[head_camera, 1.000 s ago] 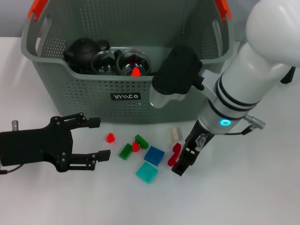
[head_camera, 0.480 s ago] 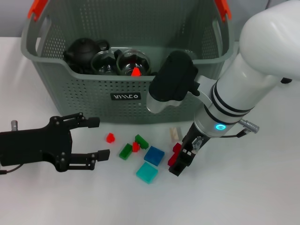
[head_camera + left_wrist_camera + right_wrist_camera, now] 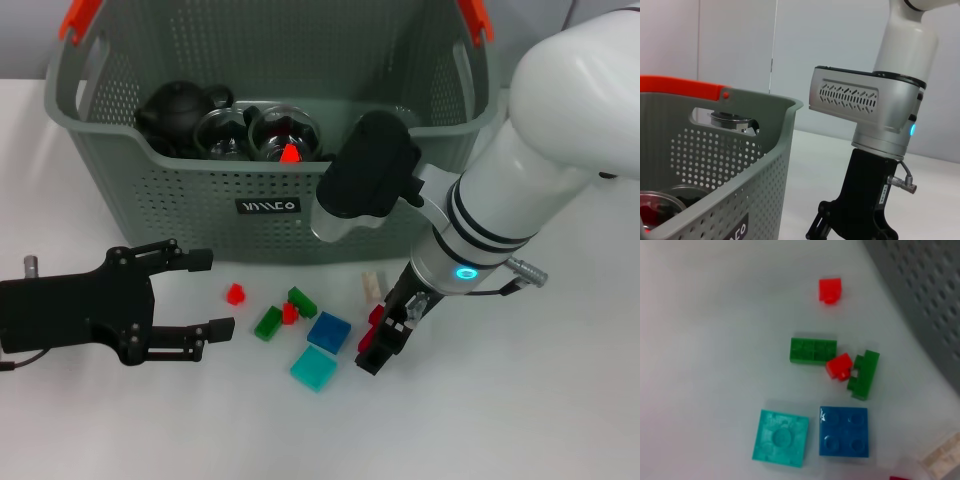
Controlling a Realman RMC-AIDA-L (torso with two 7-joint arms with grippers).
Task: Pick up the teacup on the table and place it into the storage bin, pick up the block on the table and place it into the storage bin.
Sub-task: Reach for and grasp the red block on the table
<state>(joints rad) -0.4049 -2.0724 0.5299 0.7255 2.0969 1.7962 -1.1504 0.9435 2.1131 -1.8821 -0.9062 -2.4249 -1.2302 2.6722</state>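
The right gripper [image 3: 380, 345] was lowered to the table [image 3: 520, 420], fingers open around a red block [image 3: 372, 322] beside the blue block [image 3: 328, 331] and teal block [image 3: 314, 368]. The left gripper [image 3: 205, 295] hung above the table, fingers spread. Behind, the storage bin [image 3: 200, 215] held glass teacups [image 3: 285, 135] and a black teapot [image 3: 175, 108].

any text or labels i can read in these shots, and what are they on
Storage bin, front wall: a small black label with white lettering, too stylised and small to read for certain.
The same label shows on the bin in the left wrist view, cut off; only something like "co" shows.
Right arm, near the right claw: a small white tag, print too small to read.
The blocks on the table carry no text.
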